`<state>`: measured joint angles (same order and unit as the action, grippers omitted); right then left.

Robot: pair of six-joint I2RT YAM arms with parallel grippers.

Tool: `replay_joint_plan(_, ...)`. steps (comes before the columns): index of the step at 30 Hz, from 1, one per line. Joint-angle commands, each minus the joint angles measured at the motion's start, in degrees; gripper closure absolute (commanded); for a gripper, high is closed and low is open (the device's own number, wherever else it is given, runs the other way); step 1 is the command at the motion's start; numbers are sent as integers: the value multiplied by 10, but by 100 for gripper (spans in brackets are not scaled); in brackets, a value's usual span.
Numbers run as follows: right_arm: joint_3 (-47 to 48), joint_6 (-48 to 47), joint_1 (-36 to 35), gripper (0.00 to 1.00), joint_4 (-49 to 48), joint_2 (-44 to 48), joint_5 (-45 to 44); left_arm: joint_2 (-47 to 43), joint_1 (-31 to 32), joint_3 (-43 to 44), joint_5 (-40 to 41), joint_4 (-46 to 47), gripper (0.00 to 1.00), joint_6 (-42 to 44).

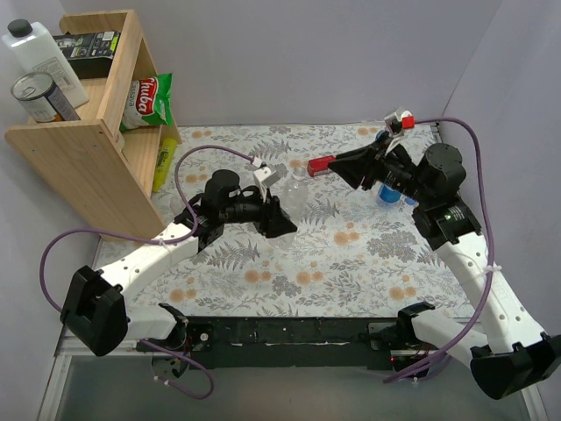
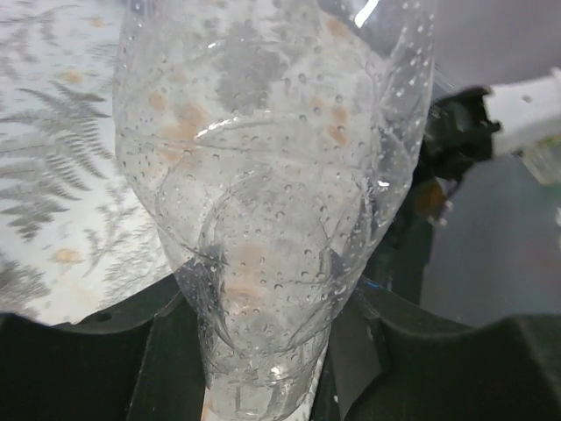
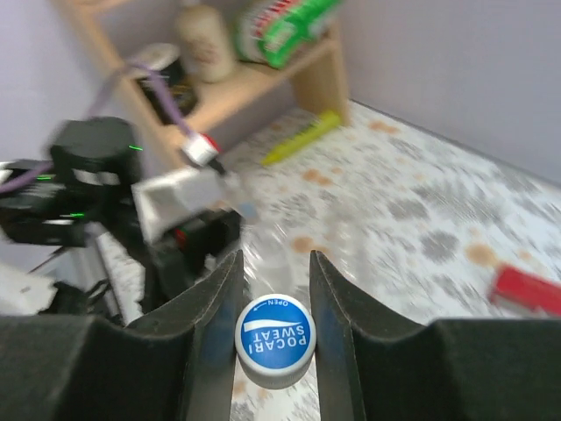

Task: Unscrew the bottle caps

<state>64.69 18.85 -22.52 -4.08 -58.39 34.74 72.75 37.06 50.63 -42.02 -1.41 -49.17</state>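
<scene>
A clear bottle point(image 2: 272, 175) is gripped by the left claw point(image 1: 279, 221), which is clenched around its body. A small cap point(image 3: 274, 340) with a blue top is pinched tight in the right claw point(image 3: 275, 276), up above the bench point(image 1: 351, 254). The cap looks to be off its bottle, so one cap seems done. A blue bottle point(image 1: 386, 195) is half hidden under the right arm. Its cap cannot be seen, so it may be left to do.

Bright even light, soft shadows on table point(image 1: 351, 254), glare streaks on clear bottle point(image 2: 263, 175), right wrist background blurred, cap point(image 3: 275, 340) sharp
</scene>
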Motion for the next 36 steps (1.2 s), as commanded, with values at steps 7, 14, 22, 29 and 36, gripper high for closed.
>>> replay_joint_plan(7, -208, -3, 64, 99, 245, 92, -326, -90, -48, -11, 179, 11, 60, -8)
replay_joint_plan(14, -347, 49, 157, 99, 181, 129, -423, -109, -48, -15, 184, 11, 60, -8)
replay_joint_plan(22, -405, 56, 247, 99, 89, 71, -472, -119, -48, -16, 183, 11, 60, -8)
replay_joint_plan(29, -419, 73, 297, 99, 5, -1, -502, -124, -48, -14, 181, 11, 60, -8)
replay_joint_plan(36, -399, 87, 301, 98, -46, -94, -554, -123, -48, -15, 179, 11, 60, -7)
